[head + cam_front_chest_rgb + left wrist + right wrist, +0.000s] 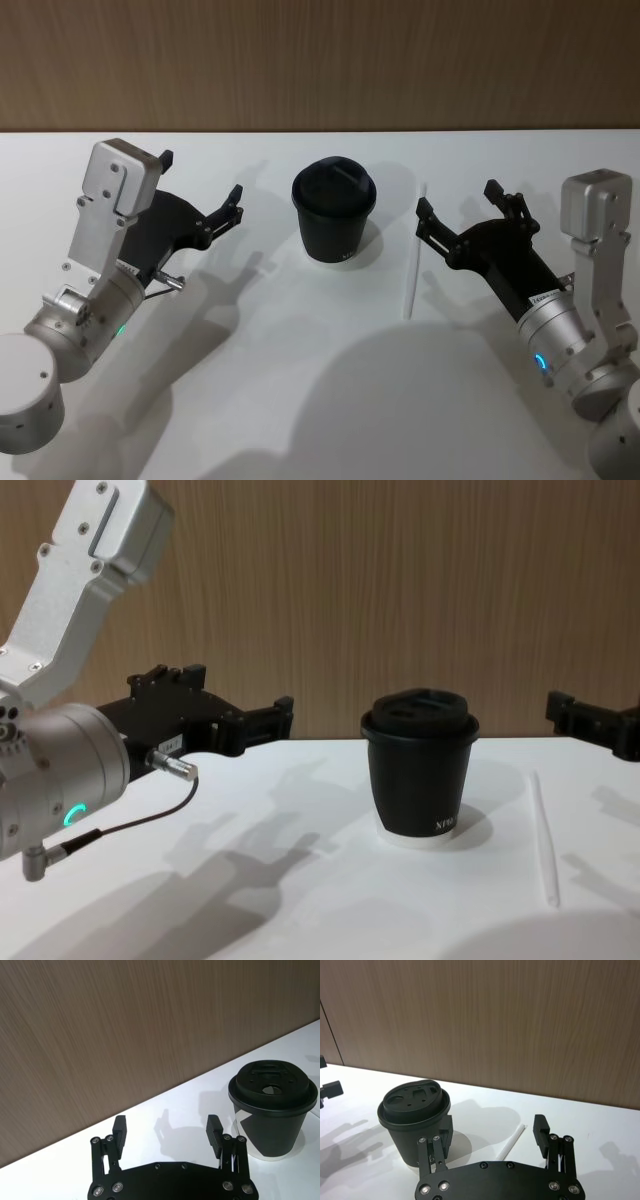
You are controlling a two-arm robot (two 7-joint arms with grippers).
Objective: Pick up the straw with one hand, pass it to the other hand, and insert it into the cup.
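Observation:
The black lidded cup (pixel 335 215) stands upright at the middle of the white table (pixel 300 380). Just to its right the thin white straw (pixel 414 255) lies flat, running from far to near. My right gripper (pixel 457 200) hovers open beside the straw's far half, holding nothing; in its wrist view the straw (pixel 512 1141) lies between the spread fingers (pixel 541 1127), with the cup (pixel 415 1115) off to one side. My left gripper (pixel 200 178), with the silver plug and cable, hangs open to the left of the cup, apart from it. The cup (pixel 420 770) and straw (pixel 543 835) also show from the side.
A wood-panelled wall (pixel 320 60) closes off the table's far edge. Bare white tabletop lies in front of the cup and between the two arms.

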